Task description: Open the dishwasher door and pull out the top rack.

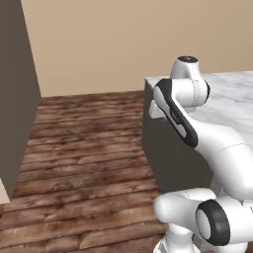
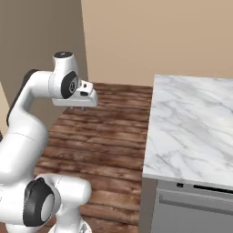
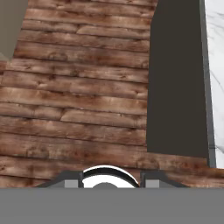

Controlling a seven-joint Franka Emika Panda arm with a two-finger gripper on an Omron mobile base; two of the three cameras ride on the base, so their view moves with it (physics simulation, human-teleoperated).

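Note:
The dishwasher door (image 2: 195, 215) is a plain grey panel standing shut under the marble counter (image 2: 191, 123), at the bottom right of the right base view. The top rack is hidden. My gripper (image 2: 77, 108) hangs high over the wooden floor, left of the island and well apart from the door, pointing down. In the hand view my gripper (image 3: 109, 180) has its two fingertips (image 3: 71, 179) apart with nothing between them, and below it lie floor planks and the island's dark side wall (image 3: 175, 87).
A tall dark cabinet (image 1: 17, 94) stands on the left with open wooden floor (image 1: 84, 148) between it and the island (image 1: 168, 153). A beige wall closes the back. My own white arm takes up the lower right of the left base view.

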